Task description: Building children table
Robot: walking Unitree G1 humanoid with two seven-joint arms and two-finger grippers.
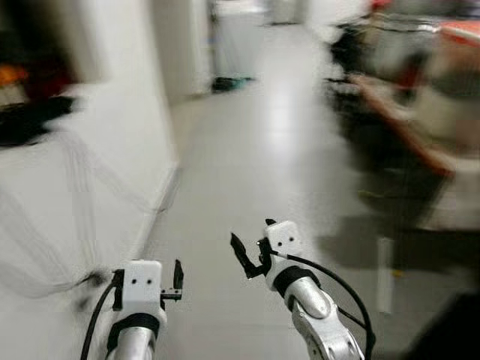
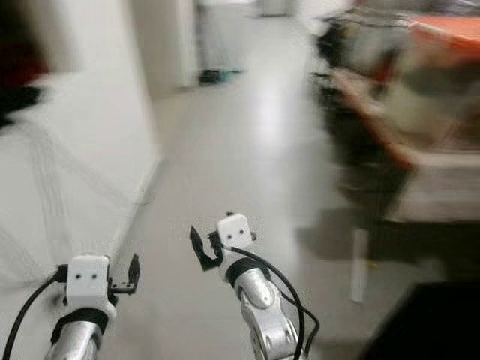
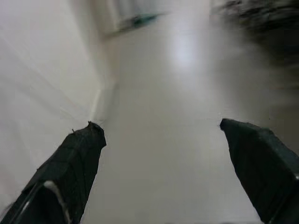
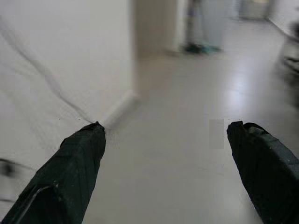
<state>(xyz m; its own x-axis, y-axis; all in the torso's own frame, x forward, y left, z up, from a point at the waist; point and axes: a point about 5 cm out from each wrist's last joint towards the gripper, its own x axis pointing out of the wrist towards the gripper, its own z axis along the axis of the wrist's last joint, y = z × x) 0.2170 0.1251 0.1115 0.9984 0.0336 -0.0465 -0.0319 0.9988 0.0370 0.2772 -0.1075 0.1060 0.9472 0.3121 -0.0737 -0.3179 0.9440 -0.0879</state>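
A blurred hallway with a grey floor (image 1: 285, 135) and a white wall (image 1: 112, 165) on the left. Left gripper (image 3: 161, 128) and right gripper (image 4: 166, 126) hang over the floor, both spread wide and empty.

Blurred corridor: pale grey glossy floor (image 1: 255, 172) with a bright light reflection down its middle. White wall (image 1: 97, 172) runs along its left side; cluttered furniture with an orange-red top (image 1: 457, 34) stands right of the floor. A dark greenish heap (image 1: 229, 82) lies at the wall's far end.
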